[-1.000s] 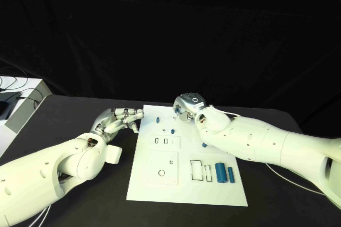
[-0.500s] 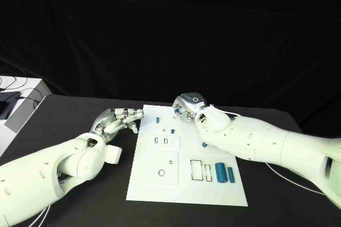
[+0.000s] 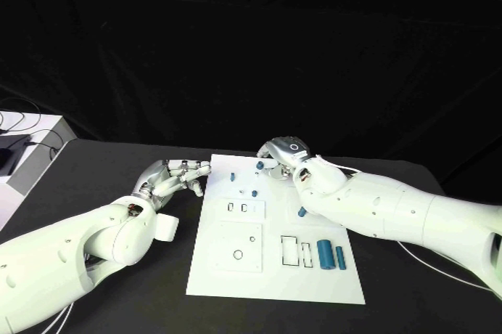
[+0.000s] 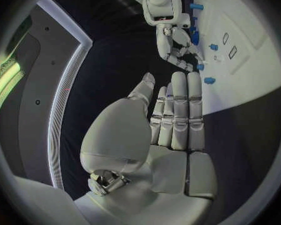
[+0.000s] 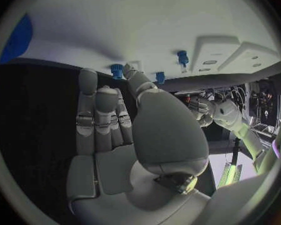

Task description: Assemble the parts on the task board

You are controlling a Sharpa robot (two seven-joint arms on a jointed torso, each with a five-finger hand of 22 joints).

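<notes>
The white task board [image 3: 274,272] lies in the middle of the table. Three small blue pegs [image 3: 230,177] [image 3: 254,173] [image 3: 260,163] stand near its far edge. A small blue part [image 3: 301,212] and two blue cylinders [image 3: 326,249] [image 3: 340,257] lie on its right side. My right hand [image 3: 284,155] hovers over the far edge with bent fingers and holds nothing. Its thumb tip sits right beside one peg [image 5: 117,70]. My left hand [image 3: 173,176] rests just off the board's far left corner, fingers flat and together [image 4: 178,110], and is empty.
Outlined slots and small holes [image 3: 239,253] mark the board's middle and near half. A white box [image 3: 26,156] with cables stands at the table's far left edge. Black table surface [image 3: 125,305] lies on both sides of the board.
My right hand has shifted slightly to the right, and the blue peg at the far edge now shows beside its fingers. The left hand has not moved.
</notes>
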